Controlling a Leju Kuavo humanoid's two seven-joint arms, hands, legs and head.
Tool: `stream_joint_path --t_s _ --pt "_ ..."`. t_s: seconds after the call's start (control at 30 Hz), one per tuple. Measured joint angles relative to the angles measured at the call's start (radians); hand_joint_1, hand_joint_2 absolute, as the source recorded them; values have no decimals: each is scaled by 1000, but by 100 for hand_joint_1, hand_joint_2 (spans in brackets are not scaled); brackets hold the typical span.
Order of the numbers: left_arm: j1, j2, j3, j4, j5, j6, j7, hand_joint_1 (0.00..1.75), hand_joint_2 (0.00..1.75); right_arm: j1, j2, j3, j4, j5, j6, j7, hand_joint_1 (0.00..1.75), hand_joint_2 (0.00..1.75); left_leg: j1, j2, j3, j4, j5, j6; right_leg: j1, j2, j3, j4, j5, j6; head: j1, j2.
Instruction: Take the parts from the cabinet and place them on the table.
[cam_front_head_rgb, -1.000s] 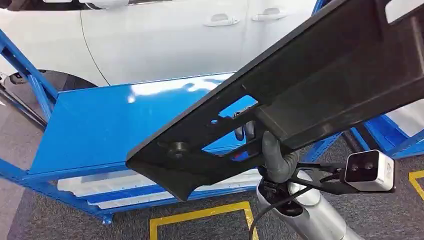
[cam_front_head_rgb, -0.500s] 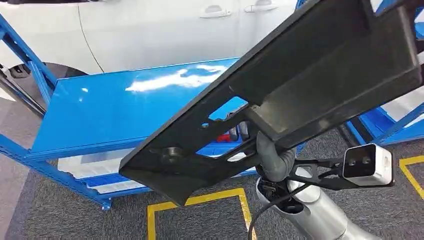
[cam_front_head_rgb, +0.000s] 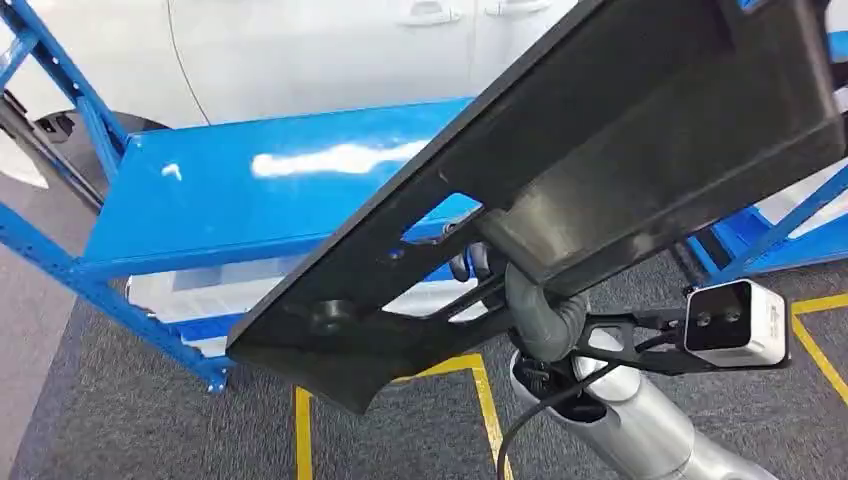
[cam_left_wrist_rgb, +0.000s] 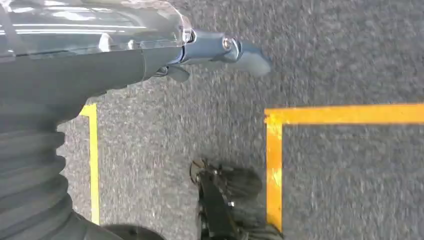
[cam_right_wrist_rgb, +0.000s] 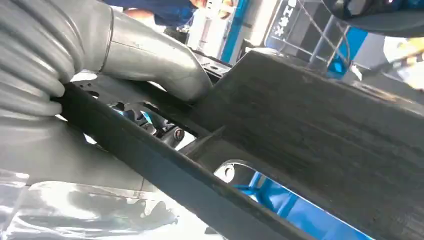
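While my right hand (cam_front_head_rgb: 535, 310) grips the big black part (cam_front_head_rgb: 600, 190) up in the air above the blue table (cam_front_head_rgb: 250, 190), my left hand (cam_left_wrist_rgb: 220, 50) hangs over the carpet, holding nothing.

Right arm (cam_front_head_rgb: 640, 425) rising from 5 o'clock, right hand (cam_front_head_rgb: 535, 315) gripping overhead, left hand (cam_left_wrist_rgb: 220, 50) hanging, fingers apart

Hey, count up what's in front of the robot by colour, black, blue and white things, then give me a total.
Black: 1, the panel held by the right robot hand
Blue: 2, the table and the shelf on the right
White: at least 2, the car and a bin under the table
Total: at least 5
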Motion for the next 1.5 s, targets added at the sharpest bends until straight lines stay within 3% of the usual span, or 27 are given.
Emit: stream_joint_path --t_s 0.03,0.1,0.17,0.2,0.23,0.3,0.33,0.4,0.43,0.53,0.6,0.67,0.7,0.77,0.83,0.9,1.0,1.03,1.1,1.13,1.2,1.23,1.3,1.33,1.37,1.4,1.5 --pt "1 0 0 0 0 -2 0 0 175 3 -2 0 0 5 0 -6 175 175 13 6 -5 -15 20 7 1 1 -6 4 -8 6 0 0" --pt "0 -1 0 0 0 -4 0 0 175 8 -4 0 0 19 3 -18 175 175 11 9 -33 -16 46 20 -3 6 -39 85 -126 12 0 0" --pt "0 -1 0 0 0 -4 0 0 175 23 -5 -1 0 41 19 -23 175 175 11 9 -67 -15 72 19 -7 6 -72 238 -230 21 0 0" --pt "1 -1 0 0 0 -4 0 0 175 34 -5 -3 0 52 32 -26 175 175 12 9 -84 -14 81 17 -8 6 -80 298 -234 25 0 0" --pt "2 -2 0 0 0 0 2 0 175 44 -5 -5 0 60 44 -26 175 175 12 9 -100 -13 90 15 -11 6 -73 319 -208 27 0 0" --pt "2 -4 0 0 1 10 21 0 175 58 -5 -12 -1 75 62 -26 175 175 14 9 -130 -7 109 8 -16 5 -11 263 -112 30 0 0" --pt "2 -5 0 0 1 13 30 0 175 62 -5 -16 -2 80 69 -27 175 175 14 9 -143 1 116 3 -18 4 47 188 -94 31 0 0" --pt "2 -5 0 0 0 14 40 0 175 65 -3 -23 -10 96 75 -25 175 175 9 12 -159 26 120 -4 -10 -19 171 9 -171 24 0 0" --pt "2 -5 0 0 0 14 44 0 175 67 -2 -26 -12 103 76 -25 175 175 8 14 -160 30 124 -10 -12 -18 171 0 -186 6 0 0" --pt "3 -5 0 0 1 15 53 0 175 69 1 -31 -21 116 89 -17 175 175 13 27 -164 27 137 -31 -9 -5 159 -4 -165 -21 0 0" --pt "2 -5 0 0 1 21 66 0 175 62 1 -35 -27 105 92 2 175 175 17 14 -192 102 54 -41 -11 7 144 -4 -149 -33 0 0" --pt "3 -2 3 0 1 30 73 0 175 54 1 -49 -29 85 100 16 175 175 19 8 -250 265 -35 -48 -8 21 128 -3 -136 -35 0 0" --pt "3 -2 5 0 1 34 75 0 175 54 1 -56 -29 83 108 19 175 175 19 8 -270 328 -55 -49 -7 26 122 -2 -131 -35 0 0" --pt "3 -2 14 0 1 38 74 0 175 55 1 -69 -29 92 121 16 175 175 19 7 -241 310 -23 -44 -5 46 113 -1 -123 -32 0 0" --pt "4 -2 23 0 1 39 72 0 175 55 1 -79 -29 120 128 3 175 175 19 -14 -135 138 53 -30 -3 64 112 0 -120 -28 0 0" --pt "6 5 29 1 1 39 72 0 175 54 1 -89 -30 149 128 -17 175 175 23 -89 -65 29 53 -13 -3 78 105 0 -116 -22 0 0" --pt "12 8 37 2 1 39 84 0 175 58 1 -100 -39 181 125 -25 175 175 12 -60 -69 14 56 -11 -17 113 95 -5 -103 0 0 0" --pt "9 7 40 2 1 39 88 0 175 56 1 -106 -44 187 122 -24 175 175 19 -45 -67 -2 63 -5 -10 125 93 -8 -99 10 0 0" --pt "6 5 46 2 1 47 98 0 175 46 1 -118 -53 208 111 -13 175 175 23 -19 -62 -19 73 6 -5 49 64 50 -146 15 0 0" --pt "8 3 47 2 1 51 101 0 175 42 1 -121 -56 217 107 -9 175 175 22 -6 -64 -19 73 6 -7 28 26 128 -188 19 0 0" --pt "14 0 47 2 1 58 104 0 175 46 1 -123 -58 225 100 0 175 175 21 20 -68 -17 73 6 -10 17 -51 286 -248 26 0 0" --pt "14 -1 47 2 0 67 106 0 175 46 1 -126 -60 228 98 5 175 175 21 32 -70 -15 73 6 -12 16 -64 311 -244 28 0 0" --pt "13 -5 47 2 -2 87 100 0 175 48 0 -134 -65 236 85 11 175 175 21 54 -71 -11 72 4 -15 7 -19 225 -179 31 0 0" --pt "12 -7 47 2 -3 92 95 0 175 55 0 -141 -76 243 81 10 175 175 21 64 -70 -7 69 3 -14 -8 36 120 -129 29 0 0" --pt "12 -8 47 2 -4 92 91 0 175 65 -2 -149 -88 257 77 4 175 175 20 71 -70 -2 66 -1 -12 -42 88 26 -94 25 0 0" --pt "14 -8 46 2 -7 92 86 0 175 82 -5 -156 -98 274 75 -8 175 175 12 77 -71 6 62 -7 1 -75 97 -6 -110 14 0 0" --pt "19 -9 41 2 -23 83 82 0 175 161 -13 -179 -137 337 84 -27 175 175 11 100 -70 4 63 -18 1 -38 88 -4 -102 -6 0 0"
